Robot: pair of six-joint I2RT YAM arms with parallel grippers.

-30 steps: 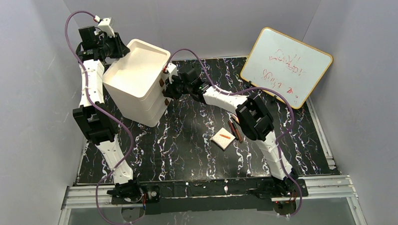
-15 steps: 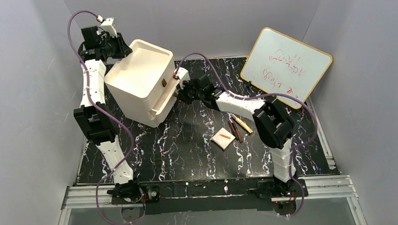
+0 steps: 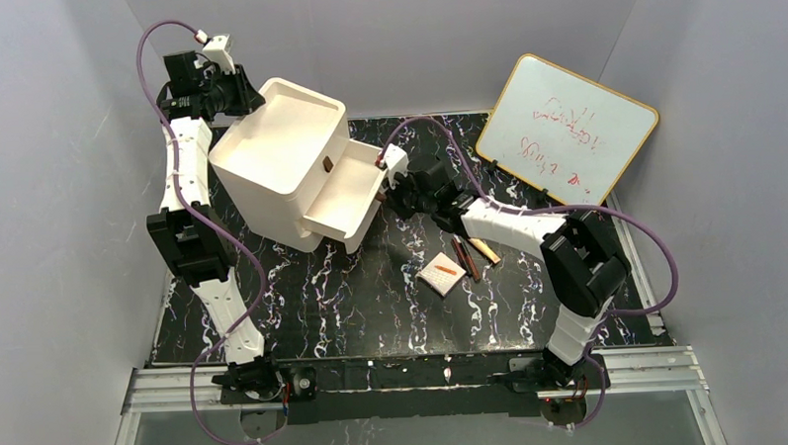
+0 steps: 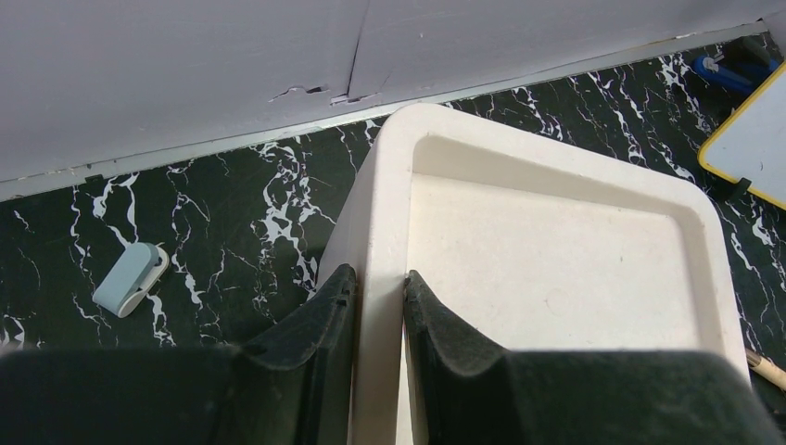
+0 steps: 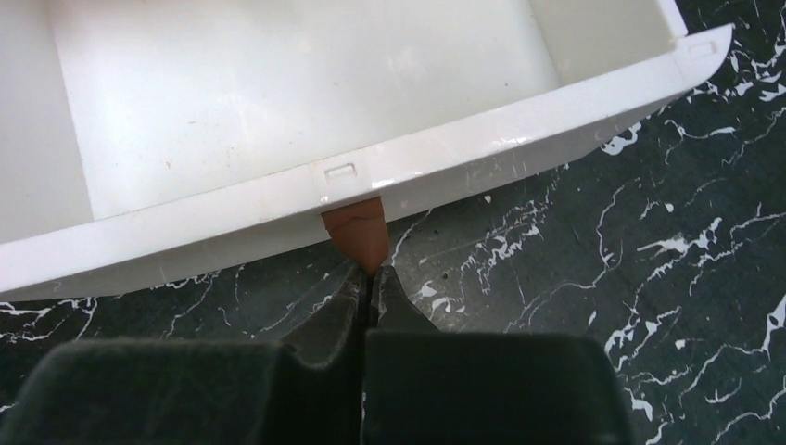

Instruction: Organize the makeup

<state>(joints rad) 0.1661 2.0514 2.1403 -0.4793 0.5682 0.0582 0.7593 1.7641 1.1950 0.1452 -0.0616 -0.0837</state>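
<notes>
The cream drawer box (image 3: 274,152) stands at the back left with one drawer (image 3: 345,196) pulled out and empty inside (image 5: 278,83). My right gripper (image 5: 371,274) (image 3: 389,188) is shut on that drawer's brown knob (image 5: 358,230). Over the box's top rim (image 4: 380,269), my left gripper (image 4: 378,289) (image 3: 244,95) is shut, one finger inside and one outside. Of the makeup, a white square pad (image 3: 441,274) with an orange mark lies mid-table, and thin sticks (image 3: 467,256) lie beside it to the right. No round discs are in view.
A yellow-framed whiteboard (image 3: 567,129) leans at the back right. A light blue clip (image 4: 130,278) lies on the marble table behind the box. Grey walls close in the left, back and right sides.
My right gripper has drawn back to the right with the knob, sliding the drawer out of the box. The box turned slightly; the left gripper keeps its hold on the rim.
</notes>
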